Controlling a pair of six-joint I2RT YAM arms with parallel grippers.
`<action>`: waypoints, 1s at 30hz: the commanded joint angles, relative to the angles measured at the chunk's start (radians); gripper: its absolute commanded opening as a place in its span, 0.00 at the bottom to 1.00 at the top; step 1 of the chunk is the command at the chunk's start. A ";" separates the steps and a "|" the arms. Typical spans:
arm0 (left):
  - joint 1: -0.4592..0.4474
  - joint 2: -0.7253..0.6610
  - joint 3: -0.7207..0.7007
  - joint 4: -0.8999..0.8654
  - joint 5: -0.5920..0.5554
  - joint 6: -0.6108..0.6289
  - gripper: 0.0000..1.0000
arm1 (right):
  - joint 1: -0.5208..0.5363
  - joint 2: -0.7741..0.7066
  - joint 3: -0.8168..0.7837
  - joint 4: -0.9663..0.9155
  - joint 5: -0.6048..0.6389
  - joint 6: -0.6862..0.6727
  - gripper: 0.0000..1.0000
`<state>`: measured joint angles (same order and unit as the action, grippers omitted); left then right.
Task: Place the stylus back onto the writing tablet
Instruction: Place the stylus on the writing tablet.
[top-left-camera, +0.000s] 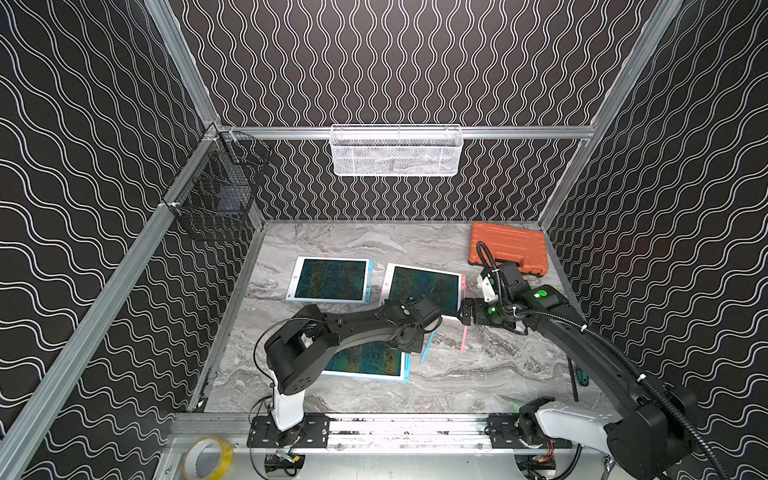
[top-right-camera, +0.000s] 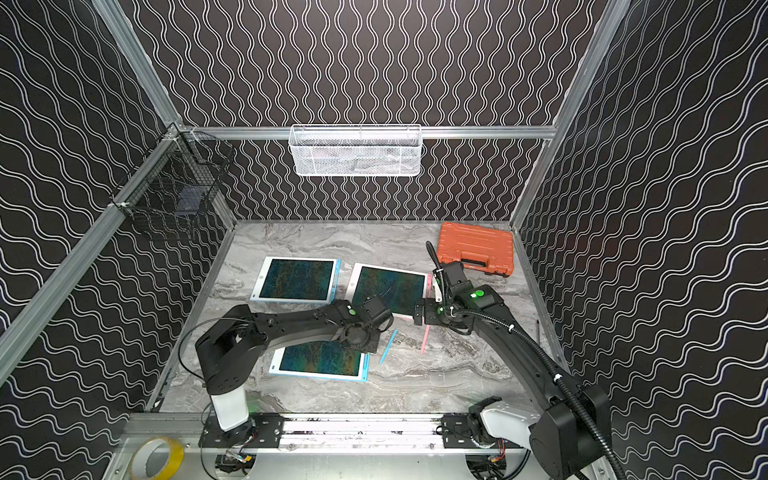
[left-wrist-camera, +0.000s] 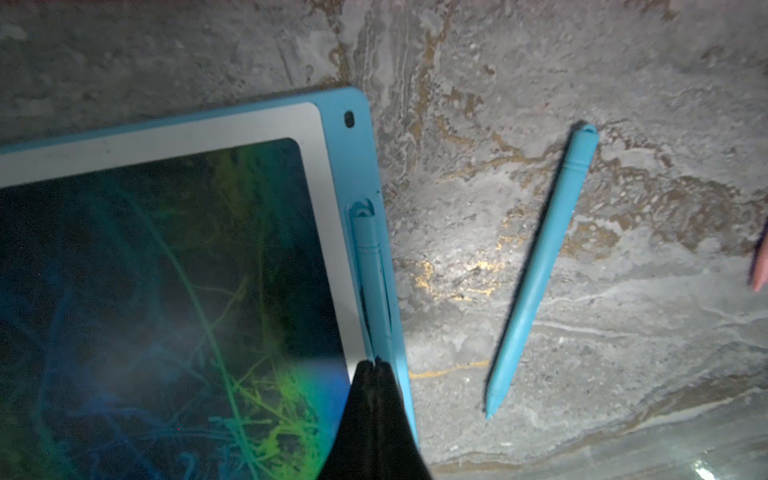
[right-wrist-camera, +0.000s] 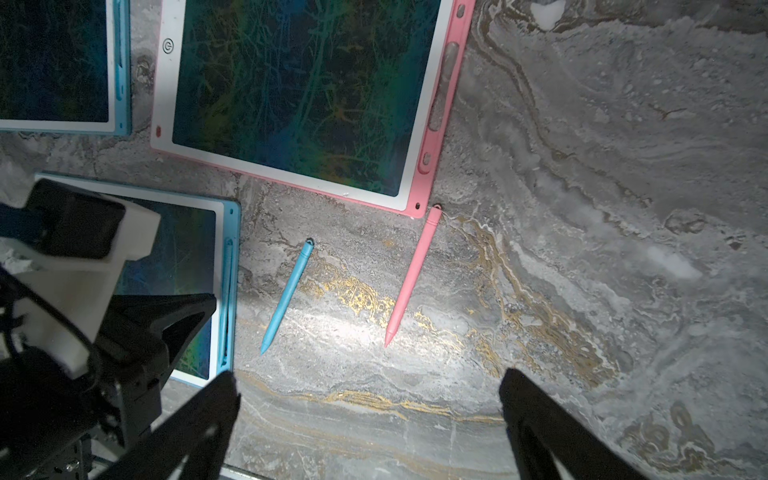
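Toward the far left of the grey marbled worktop (top-left-camera: 478, 382), a blue-framed writing tablet (top-left-camera: 330, 279) is lying flat. A second blue-framed tablet (top-left-camera: 365, 361) is lying near the front edge, half hidden in both top views by the left arm. That arm is rising from the front rail, folding at the elbow and stretching rightward, with its wrist bending down over the tablet's right edge. Only the left wrist view is showing what is there: the left gripper (left-wrist-camera: 376, 365) is pinched fully together, clasping nothing, over the side groove where a docked blue stylus (left-wrist-camera: 372, 266) is lying; whether the tips are touching it cannot be told. Just right of that edge, a loose blue plastic stylus (left-wrist-camera: 540, 270) is lying on bare worktop. The pink-framed writing tablet (right-wrist-camera: 307, 91) is lying mid-worktop, with its side groove standing empty. The pink plastic stylus (right-wrist-camera: 409, 278) is lying with its blunt end just beside that tablet's near right corner. The right arm is stretching from the front right toward it, and the right gripper (right-wrist-camera: 370, 376) is hanging spread wide above the worktop, gripping nothing. An orange plastic case (top-left-camera: 507, 247) is sitting in the far right corner.
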<state>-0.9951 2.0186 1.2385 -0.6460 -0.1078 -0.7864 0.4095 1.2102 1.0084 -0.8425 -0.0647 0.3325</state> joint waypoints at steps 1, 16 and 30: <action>-0.002 0.009 0.011 0.024 0.004 0.007 0.00 | 0.000 -0.003 0.007 0.010 0.012 0.015 1.00; -0.010 0.046 0.019 0.015 0.010 0.021 0.00 | 0.000 0.003 0.022 0.007 0.030 0.016 1.00; -0.039 0.088 0.043 -0.081 -0.075 0.038 0.00 | 0.000 -0.003 0.044 0.001 0.055 0.017 1.00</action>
<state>-1.0294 2.0884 1.2877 -0.6796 -0.1581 -0.7589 0.4095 1.2102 1.0420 -0.8391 -0.0231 0.3328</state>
